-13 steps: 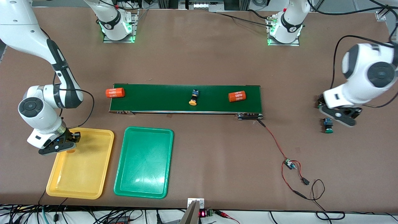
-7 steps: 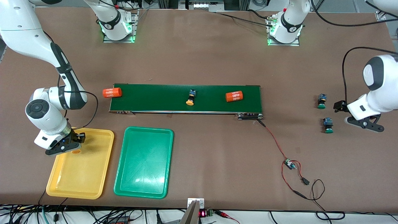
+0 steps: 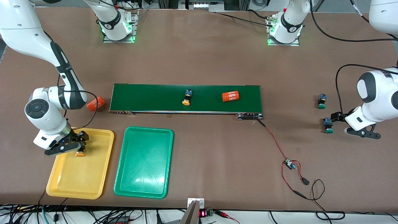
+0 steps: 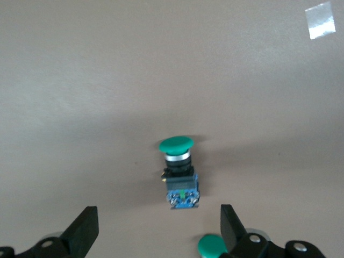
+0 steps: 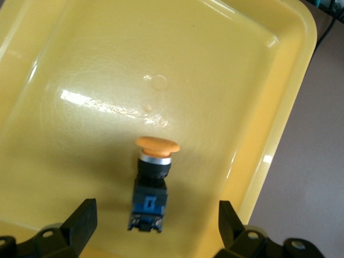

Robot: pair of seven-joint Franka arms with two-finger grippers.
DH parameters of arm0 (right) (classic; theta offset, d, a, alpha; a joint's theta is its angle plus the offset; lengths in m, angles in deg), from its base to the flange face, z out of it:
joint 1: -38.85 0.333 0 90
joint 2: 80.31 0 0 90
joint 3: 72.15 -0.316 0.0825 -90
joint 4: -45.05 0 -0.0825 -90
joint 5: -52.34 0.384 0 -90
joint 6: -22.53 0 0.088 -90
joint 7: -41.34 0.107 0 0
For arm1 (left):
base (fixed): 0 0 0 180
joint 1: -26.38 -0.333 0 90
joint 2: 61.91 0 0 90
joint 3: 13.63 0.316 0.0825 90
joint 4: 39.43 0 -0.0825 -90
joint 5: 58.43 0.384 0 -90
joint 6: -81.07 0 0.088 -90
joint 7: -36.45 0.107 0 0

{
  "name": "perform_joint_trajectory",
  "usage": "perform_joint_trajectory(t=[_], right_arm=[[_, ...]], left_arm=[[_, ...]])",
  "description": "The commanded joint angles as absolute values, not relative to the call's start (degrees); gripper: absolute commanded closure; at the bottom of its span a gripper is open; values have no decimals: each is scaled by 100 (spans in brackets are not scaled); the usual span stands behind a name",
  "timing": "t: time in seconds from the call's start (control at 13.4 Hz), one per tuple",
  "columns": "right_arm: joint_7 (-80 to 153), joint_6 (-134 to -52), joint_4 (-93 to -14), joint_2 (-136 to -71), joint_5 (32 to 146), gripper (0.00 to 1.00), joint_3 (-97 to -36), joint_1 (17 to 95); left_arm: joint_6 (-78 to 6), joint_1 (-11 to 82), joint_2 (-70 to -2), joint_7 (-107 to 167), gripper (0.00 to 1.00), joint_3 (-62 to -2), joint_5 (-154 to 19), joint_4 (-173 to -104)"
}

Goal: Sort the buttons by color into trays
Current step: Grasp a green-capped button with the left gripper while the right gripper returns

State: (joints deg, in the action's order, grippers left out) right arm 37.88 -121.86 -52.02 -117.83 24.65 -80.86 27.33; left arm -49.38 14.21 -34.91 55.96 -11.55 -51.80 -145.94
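Observation:
My right gripper [image 3: 79, 144] is open over the yellow tray [image 3: 77, 177]. An orange-yellow button [image 3: 80, 153] lies on its side in that tray, free between the fingers in the right wrist view [image 5: 153, 177], where the gripper [image 5: 156, 215] is spread wide. My left gripper [image 3: 340, 121] is open above two green buttons on the table at the left arm's end, one [image 3: 327, 125] nearer the front camera than the other [image 3: 322, 101]. In the left wrist view the gripper [image 4: 157, 220] frames one green button [image 4: 178, 172]. A second orange-yellow button [image 3: 187, 97] lies on the belt. The green tray [image 3: 143, 161] is empty.
The dark-green conveyor belt [image 3: 155, 96] carries an orange numbered cylinder [image 3: 230, 96]. Another orange cylinder [image 3: 94, 104] lies on the table off the belt's end by the right arm. A red-and-black wire [image 3: 289, 165] with a small board trails from the belt.
The right gripper shifted over the yellow tray and the orange-yellow button now lies free in it. The left arm swung out, then back beside the green buttons. One cylinder rolled off the belt's end.

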Motion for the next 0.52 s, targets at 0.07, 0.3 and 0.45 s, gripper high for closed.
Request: perform_joint_trajectory(t=[0.07, 0.3, 0.45], right_arm=[[4248, -10898, -5391, -10968, 3138, 0, -8085, 3207], [4632, -9669, -5471, -10326, 4246, 0, -8085, 3681], [5194, -9070, -5489, -10001, 4600, 0, -8076, 4120]], left_arm=[[-5199, 1293, -3089, 5640, 0, -1126, -5727, -14612], [-5279, 1205, -2940, 5867, 4, -1126, -6307, -14718], [-5567, 1188, -2782, 6096, 8, -1126, -6335, -14744]])
